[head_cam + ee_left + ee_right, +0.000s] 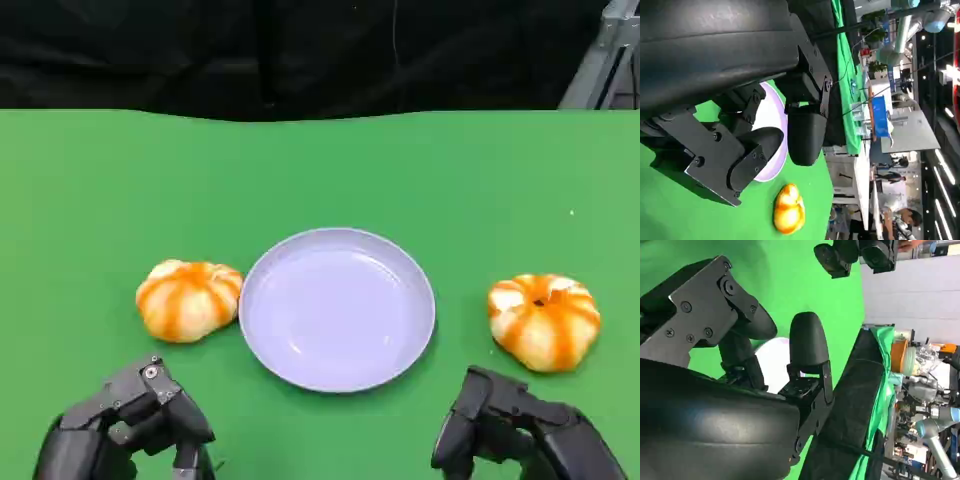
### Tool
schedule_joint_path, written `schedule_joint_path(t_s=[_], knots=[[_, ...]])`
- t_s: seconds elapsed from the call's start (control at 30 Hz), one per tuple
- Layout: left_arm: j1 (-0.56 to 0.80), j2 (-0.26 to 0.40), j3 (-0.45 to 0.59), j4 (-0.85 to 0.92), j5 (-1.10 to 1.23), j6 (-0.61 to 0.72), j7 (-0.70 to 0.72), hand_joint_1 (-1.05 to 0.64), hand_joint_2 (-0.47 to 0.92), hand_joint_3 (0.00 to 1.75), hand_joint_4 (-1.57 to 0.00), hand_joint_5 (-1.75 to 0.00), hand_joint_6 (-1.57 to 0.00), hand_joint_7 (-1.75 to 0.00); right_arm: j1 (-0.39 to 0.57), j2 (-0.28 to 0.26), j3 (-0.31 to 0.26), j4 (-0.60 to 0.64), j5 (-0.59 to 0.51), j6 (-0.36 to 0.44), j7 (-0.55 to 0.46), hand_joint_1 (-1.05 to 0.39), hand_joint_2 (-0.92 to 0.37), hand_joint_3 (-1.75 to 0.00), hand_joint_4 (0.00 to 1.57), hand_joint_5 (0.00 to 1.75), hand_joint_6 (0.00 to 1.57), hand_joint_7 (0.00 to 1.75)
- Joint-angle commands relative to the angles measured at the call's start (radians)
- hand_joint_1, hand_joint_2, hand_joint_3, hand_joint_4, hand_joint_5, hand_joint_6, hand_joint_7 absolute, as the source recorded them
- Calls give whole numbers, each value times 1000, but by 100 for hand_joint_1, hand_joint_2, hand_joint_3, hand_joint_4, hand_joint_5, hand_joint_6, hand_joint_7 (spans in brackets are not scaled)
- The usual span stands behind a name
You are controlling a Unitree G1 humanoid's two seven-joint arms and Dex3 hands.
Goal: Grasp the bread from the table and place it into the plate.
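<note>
A lavender plate (337, 240) lies at the middle of the green table. One round orange-and-white bread (188, 298) sits touching its left rim, and a second bread (544, 320) lies apart to its right. My left hand (130, 425) hovers near the front edge, just before the left bread, fingers nearly closed and holding nothing. My right hand (520, 430) hovers before the right bread, also holding nothing. In the left wrist view the left hand's fingers (755, 145) cover part of the plate (775, 167), with the right bread beyond it. In the right wrist view, the plate (775, 360) shows between the right hand's fingers (807, 342).
A black curtain (300, 50) hangs behind the table's far edge, with a grey metal frame (600, 60) at the far right. Open green cloth lies beyond the plate. Lab equipment and people stand far off in the wrist views.
</note>
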Motion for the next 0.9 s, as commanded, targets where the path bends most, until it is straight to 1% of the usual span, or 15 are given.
schedule_joint_path(t_s=[0.03, 0.3, 0.4, 0.43, 0.47, 0.53, 0.57, 0.63, 0.67, 0.7, 0.73, 0.77, 0.8, 0.83, 0.9], knots=[[0, 6, 10, 3, 5, -2, 5, -6, 41, 133, -86, -171, -80, -154, 2, -6, -2, -10, 2, 0, 1, -5, -36, -133, 73, 170, 69, 150], [2, 6, 10, -5, -3, 12, 4, -6, 41, 133, -86, -170, -79, -154, 3, -3, 0, -15, -2, 7, -4, -3, -34, -134, 73, 170, 69, 151], [-2, 13, 9, -13, -8, 30, -1, -6, 40, 134, -83, -167, -78, -150, 5, -4, 1, -17, -3, 9, -5, -3, -33, -136, 73, 170, 69, 151], [-6, 20, 8, -18, -2, 40, -3, -9, 44, 122, -78, -152, -76, -129, 5, -4, 1, -18, -3, 7, -4, -2, -34, -137, 73, 170, 69, 151], [-13, 33, 6, -28, 29, 62, 1, -10, 46, 116, -75, -144, -75, -117, 5, -5, 1, -18, 2, 9, -2, -2, -34, -137, 72, 171, 69, 151], [-20, 51, 4, -48, 91, 102, 14, -11, 53, 103, -66, -126, -68, -91, 7, -3, 2, -20, 8, 13, -1, -2, -35, -136, 71, 172, 68, 152], [-27, 59, -1, -72, 123, 149, 21, -12, 55, 100, -65, -123, -68, -85, 6, -3, 2, -20, 8, 12, -1, -2, -35, -136, 70, 172, 68, 152], [-34, 64, -7, -105, 154, 211, 28, -13, 61, 86, -57, -113, -62, -67, 6, -4, 2, -20, 5, 10, -2, -2, -35, -135, 70, 173, 68, 153], [-35, 64, -8, -115, 162, 230, 29, -13, 62, 84, -56, -111, -62, -65, 5, -4, 2, -20, 4, 10, -2, -2, -36, -135, 70, 173, 67, 153], [-65, 75, -17, -139, 229, 291, 39, -13, 62, 83, -56, -111, -61, -63, 6, -3, 2, -21, 5, 12, -3, -2, -36, -135, 70, 173, 67, 153], [-88, 82, -23, -158, 281, 339, 46, -20, 74, 55, -47, -99, -54, -50, 6, -3, 2, -23, 5, 14, -3, -2, -36, -135, 70, 173, 67, 154], [-131, 104, -29, -172, 346, 401, 42, -23, 83, 36, -45, -94, -53, -42, 5, -1, 4, -22, 3, 17, -5, -2, -36, -134, 70, 173, 67, 154], [-166, 122, -35, -182, 399, 453, 34, -28, 87, 25, -40, -90, -49, -36, 4, 1, 7, -23, 1, 20, -7, -2, -36, -134, 70, 173, 67, 154], [-198, 145, -43, -183, 451, 491, 23, -33, 90, 18, -34, -86, -44, -30, 4, 2, 9, -23, -2, 21, -9, -2, -36, -134, 70, 173, 67, 154], [-257, 192, -67, -181, 557, 562, 2, -39, 92, 14, -28, -79, -39, -23, 6, 5, 12, -19, -9, 11, -14, -2, -36, -133, 70, 173, 67, 154]])
